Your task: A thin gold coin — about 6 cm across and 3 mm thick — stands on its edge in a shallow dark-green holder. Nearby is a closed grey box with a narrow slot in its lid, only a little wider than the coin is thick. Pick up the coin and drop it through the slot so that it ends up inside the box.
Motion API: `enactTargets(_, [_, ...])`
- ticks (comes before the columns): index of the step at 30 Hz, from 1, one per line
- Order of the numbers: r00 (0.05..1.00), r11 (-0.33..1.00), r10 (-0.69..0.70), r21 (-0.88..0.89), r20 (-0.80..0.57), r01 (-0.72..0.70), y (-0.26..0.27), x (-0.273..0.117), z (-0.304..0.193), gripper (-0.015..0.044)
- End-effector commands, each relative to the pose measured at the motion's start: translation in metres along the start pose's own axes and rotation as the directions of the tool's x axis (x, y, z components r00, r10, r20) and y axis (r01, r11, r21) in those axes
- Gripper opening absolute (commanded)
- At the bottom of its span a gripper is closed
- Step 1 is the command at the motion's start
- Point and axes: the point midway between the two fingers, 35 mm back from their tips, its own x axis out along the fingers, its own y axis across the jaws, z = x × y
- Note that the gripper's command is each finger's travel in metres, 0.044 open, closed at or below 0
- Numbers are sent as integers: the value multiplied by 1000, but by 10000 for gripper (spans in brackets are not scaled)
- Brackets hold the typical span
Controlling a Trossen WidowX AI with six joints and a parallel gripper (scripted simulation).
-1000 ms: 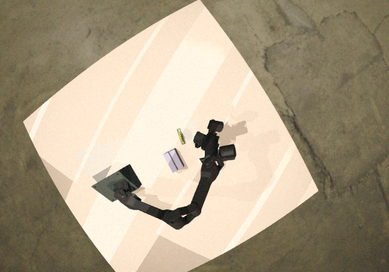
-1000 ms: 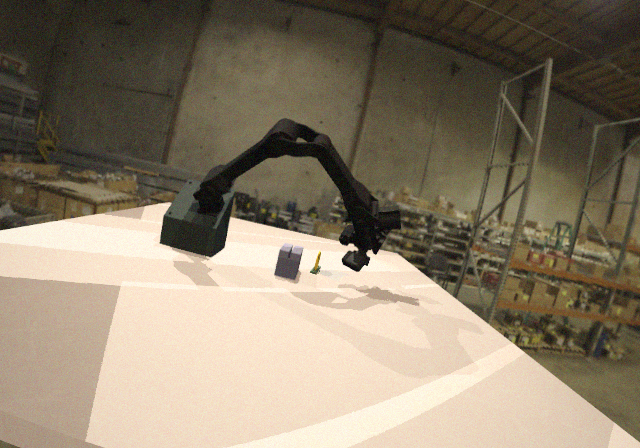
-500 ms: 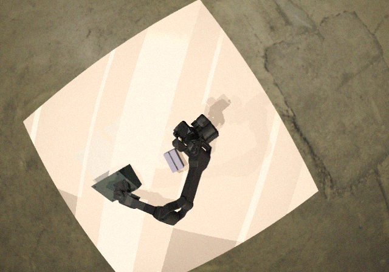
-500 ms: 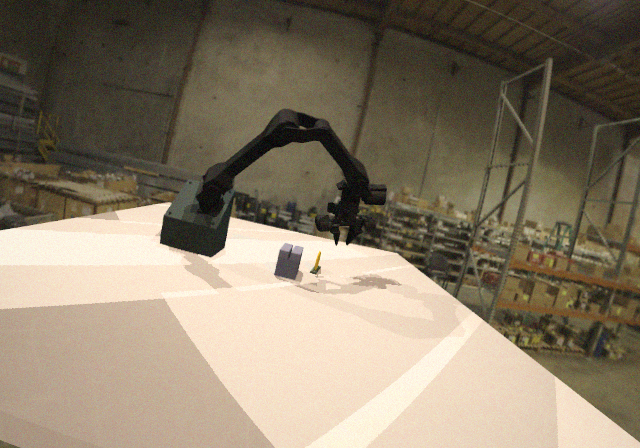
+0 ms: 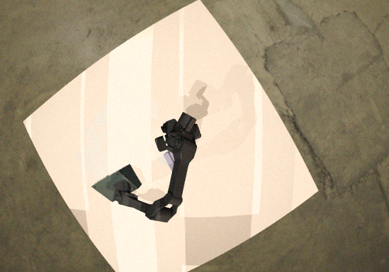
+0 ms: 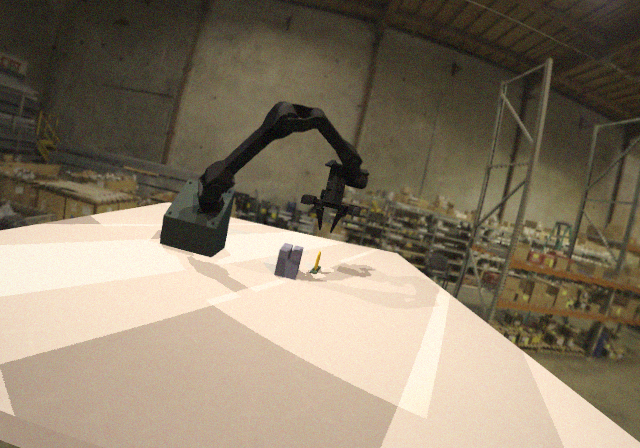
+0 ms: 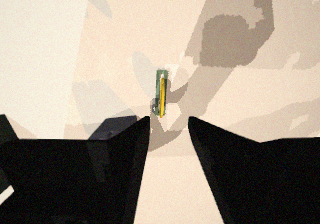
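Observation:
The gold coin (image 6: 318, 258) (image 7: 162, 96) stands on edge in the dark-green holder (image 6: 314, 271) (image 7: 158, 91); in the top view the arm hides both. My gripper (image 6: 326, 230) (image 7: 169, 121) is open and empty, pointing down above the coin. In the wrist view the coin lies just beyond the gap between the fingertips, its long side running roughly between them. The grey box (image 5: 168, 158) (image 6: 288, 261) stands beside the holder on the arm-base side, with its slot at the top. It shows partly behind the left finger in the wrist view (image 7: 114, 127).
The dark-green arm base (image 5: 105, 184) (image 6: 193, 234) stands on the pale table (image 5: 219, 184) (image 6: 232, 350). The arm's upper links (image 5: 179, 175) (image 6: 253, 141) arch between the base and the gripper, high over the table. Shadows of the arm fall near the holder.

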Motion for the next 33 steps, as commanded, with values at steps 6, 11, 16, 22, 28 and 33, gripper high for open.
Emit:
enactTargets(6, [1000,1000,-1,29,-24,2,0,33,-5,161])
enactTargets(11, [1000,1000,-1,29,-24,2,0,37,-5,161])
enactTargets(16, [1000,1000,-1,29,-25,2,0,50,-6,161])
enactTargets(22, [1000,1000,-1,29,-25,2,0,58,-6,161])
enactTargets(28, [1000,1000,-1,29,-24,2,-1,68,-6,161])
enactTargets(33, [1000,1000,-1,29,-24,2,-1,76,-6,161])
